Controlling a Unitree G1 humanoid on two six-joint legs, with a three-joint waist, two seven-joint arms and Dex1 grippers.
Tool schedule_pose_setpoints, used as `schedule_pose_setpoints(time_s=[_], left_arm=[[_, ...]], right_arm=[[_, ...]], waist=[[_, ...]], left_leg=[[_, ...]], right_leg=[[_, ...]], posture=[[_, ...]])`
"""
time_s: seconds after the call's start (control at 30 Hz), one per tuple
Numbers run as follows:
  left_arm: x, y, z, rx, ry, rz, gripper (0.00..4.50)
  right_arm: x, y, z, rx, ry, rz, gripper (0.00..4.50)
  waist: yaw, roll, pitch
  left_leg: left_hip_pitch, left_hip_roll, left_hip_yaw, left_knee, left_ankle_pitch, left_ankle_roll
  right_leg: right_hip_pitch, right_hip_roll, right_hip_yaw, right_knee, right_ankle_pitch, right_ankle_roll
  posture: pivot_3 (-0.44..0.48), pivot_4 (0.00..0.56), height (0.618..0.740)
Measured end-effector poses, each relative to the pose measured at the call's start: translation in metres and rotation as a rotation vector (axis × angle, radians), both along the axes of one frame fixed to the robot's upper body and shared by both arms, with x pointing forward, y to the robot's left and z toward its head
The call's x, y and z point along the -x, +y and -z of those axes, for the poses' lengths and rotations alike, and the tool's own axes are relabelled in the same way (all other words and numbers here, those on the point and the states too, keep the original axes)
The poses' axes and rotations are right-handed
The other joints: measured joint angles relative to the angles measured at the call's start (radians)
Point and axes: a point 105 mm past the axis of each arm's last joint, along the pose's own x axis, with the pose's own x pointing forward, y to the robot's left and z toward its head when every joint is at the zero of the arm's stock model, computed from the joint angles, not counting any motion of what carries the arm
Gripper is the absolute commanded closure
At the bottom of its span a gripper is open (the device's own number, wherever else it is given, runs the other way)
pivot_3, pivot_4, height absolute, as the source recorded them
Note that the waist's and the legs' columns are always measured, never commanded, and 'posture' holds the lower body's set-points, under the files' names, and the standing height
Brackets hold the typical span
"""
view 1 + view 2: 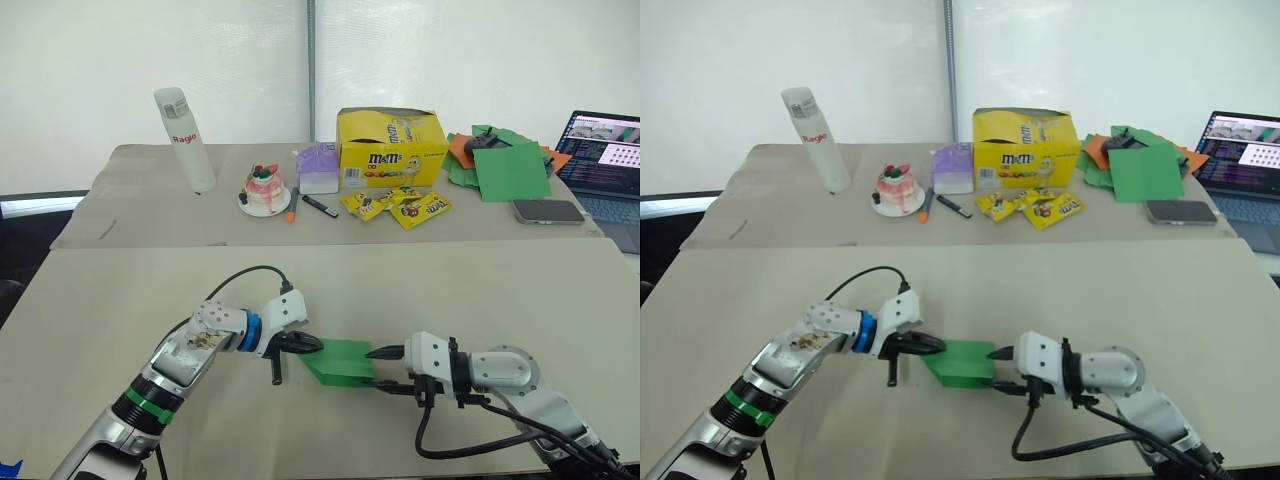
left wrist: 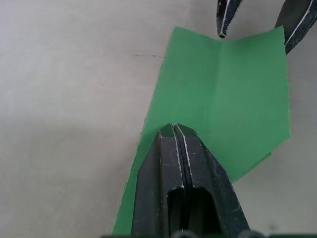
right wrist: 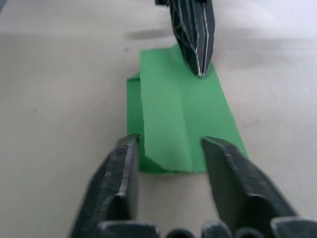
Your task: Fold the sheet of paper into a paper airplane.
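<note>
The sheet of paper point(image 1: 340, 361) is bright green and folded into a short layered wedge with a centre crease, lying on the near table between my two grippers. My left gripper point(image 1: 312, 345) is shut, and its joined tips point(image 2: 174, 128) rest on the paper's left end. My right gripper point(image 1: 384, 370) is open at the paper's right end. Its two fingers point(image 3: 124, 163) stand apart on either side of that edge, close to it, with nothing clamped between them.
On the far table stand a yellow candy box point(image 1: 390, 147) with candy packets point(image 1: 396, 206), a heap of green and orange sheets point(image 1: 505, 160), a phone point(image 1: 548, 211), a laptop point(image 1: 612, 160), a white bottle point(image 1: 186, 140), a small cake point(image 1: 265, 190) and a purple box point(image 1: 320, 168).
</note>
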Motion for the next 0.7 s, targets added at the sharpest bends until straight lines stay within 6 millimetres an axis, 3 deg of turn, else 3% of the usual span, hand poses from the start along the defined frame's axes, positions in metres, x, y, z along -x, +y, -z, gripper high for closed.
schedule_pose_setpoints(time_s=[0.1,0.27,0.5,0.7], left_arm=[[-0.001,0.000,0.000,0.003,-0.006,0.004,4.50],[-0.002,0.001,0.001,0.008,-0.024,0.021,4.50],[-0.008,0.001,0.000,-0.001,-0.047,0.031,4.50],[-0.010,-0.001,0.000,0.002,-0.074,0.034,4.50]], right_arm=[[0.000,0.001,0.000,-0.029,0.036,-0.006,4.44],[-0.005,0.001,0.001,-0.095,0.205,0.023,4.48],[-0.033,-0.001,-0.014,-0.118,0.378,0.066,4.48],[-0.043,-0.003,-0.004,-0.057,0.461,0.077,4.48]], waist=[[0.000,0.000,0.000],[0.000,0.000,0.000],[0.000,0.000,0.000],[0.001,0.000,0.000]], left_leg=[[0.000,0.000,0.000,0.000,0.000,0.000],[0.000,0.000,0.000,0.000,0.000,0.000],[0.000,0.000,0.000,0.000,0.000,0.000],[0.000,0.000,0.000,0.000,0.000,0.000]], right_leg=[[0.000,0.000,0.000,0.000,0.000,0.000],[0.000,0.000,0.000,0.000,0.000,0.000],[0.000,0.000,0.000,0.000,0.000,-0.001],[0.000,-0.001,0.000,0.000,0.000,-0.001]], posture=[[0.000,0.150,0.740],[0.000,0.150,0.740],[0.000,0.150,0.740],[0.000,0.150,0.740]])
